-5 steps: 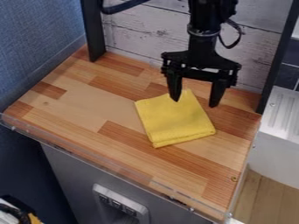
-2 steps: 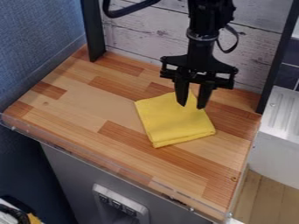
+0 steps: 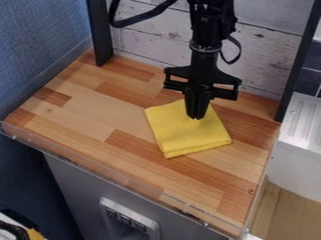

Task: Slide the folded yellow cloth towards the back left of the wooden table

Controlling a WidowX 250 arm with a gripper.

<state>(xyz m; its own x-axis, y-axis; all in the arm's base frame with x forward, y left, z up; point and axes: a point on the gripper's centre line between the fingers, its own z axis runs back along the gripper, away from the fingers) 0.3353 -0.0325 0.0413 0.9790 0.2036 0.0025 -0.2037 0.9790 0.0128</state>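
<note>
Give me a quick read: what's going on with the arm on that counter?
The black gripper hangs over the upper part of a folded yellow cloth, fingers together. I can't tell whether any fabric is pinched between them. The cloth lies on the wooden counter, toward the back.

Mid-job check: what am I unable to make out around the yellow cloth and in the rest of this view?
All in the camera view:
- Whether the tool pinches or only touches the yellow cloth: its closed dark fingers hide the contact.
- The part of the cloth behind the tool: covered by it.
- The cloth's underside: hidden by its top layer.
- The upper arm: cut off by the top edge.
- The dark object at lower left: cut off by the edges.
</note>
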